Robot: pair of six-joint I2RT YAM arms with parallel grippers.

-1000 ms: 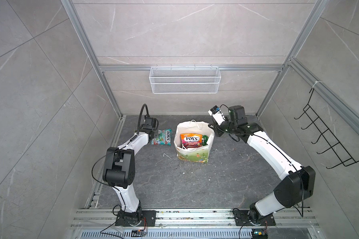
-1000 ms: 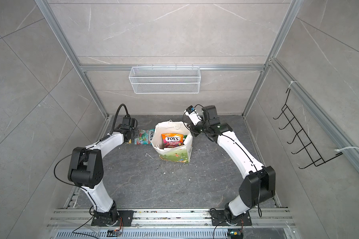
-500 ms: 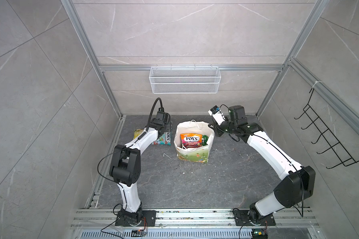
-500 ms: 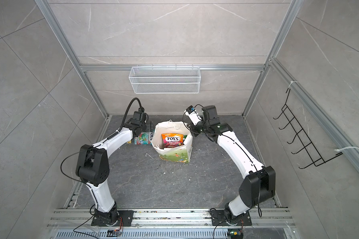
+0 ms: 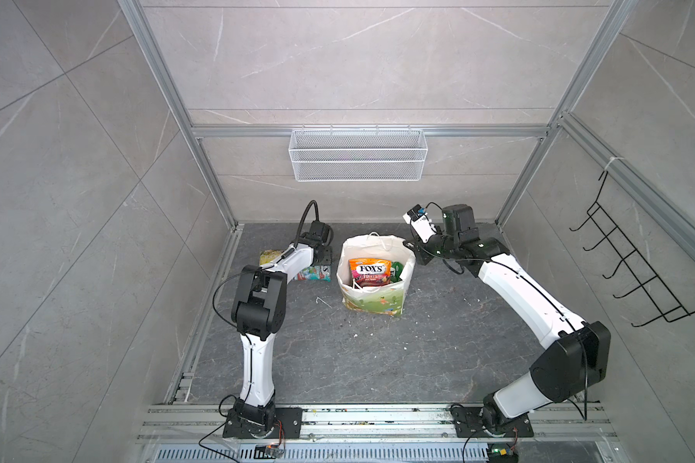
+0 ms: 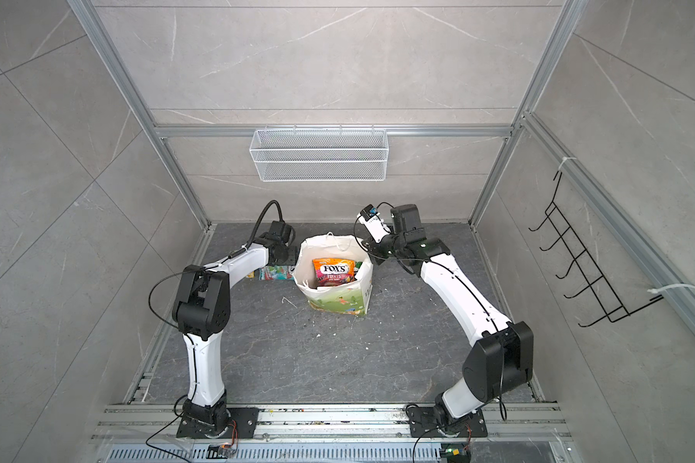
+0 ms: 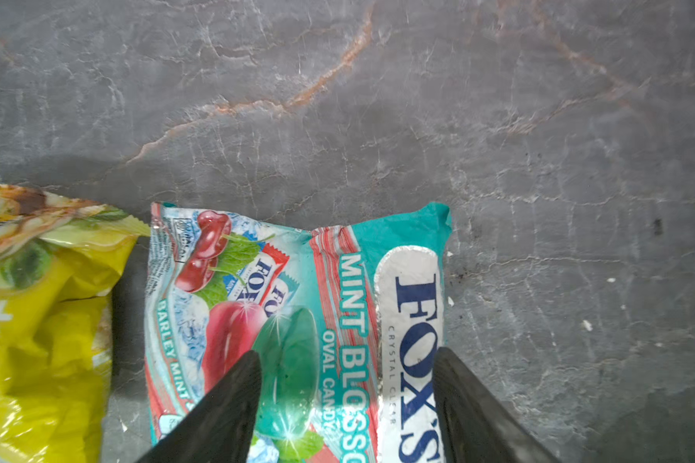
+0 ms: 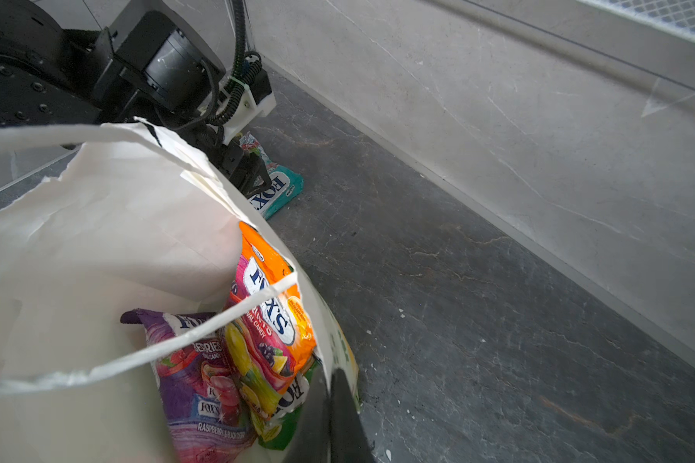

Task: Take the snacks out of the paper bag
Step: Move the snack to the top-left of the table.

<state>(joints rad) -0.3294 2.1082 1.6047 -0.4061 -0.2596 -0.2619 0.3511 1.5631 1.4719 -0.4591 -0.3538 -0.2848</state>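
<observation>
- Partly hidden under left arm [image 5: 293,260]: yellow packet [image 5: 269,255], on floor [image 5: 378,360].
- Beneath left gripper [image 7: 346,356], fingers apart: teal mint packet [image 7: 318,288], flat on floor.
- Upright paper bag [image 5: 374,304] holds orange packet [image 5: 369,272], purple packet [image 8: 193,381].
- Clamped on its rim: right gripper [image 5: 414,250], one finger hidden.

The paper bag [image 6: 340,301] holds an orange packet [image 6: 333,271].

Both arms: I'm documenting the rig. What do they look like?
The left arm and right arm have white tubular links, black joint housings and black bases, with thin black cables looping outside. The left pincer has tapered matte-black fingers.
</observation>
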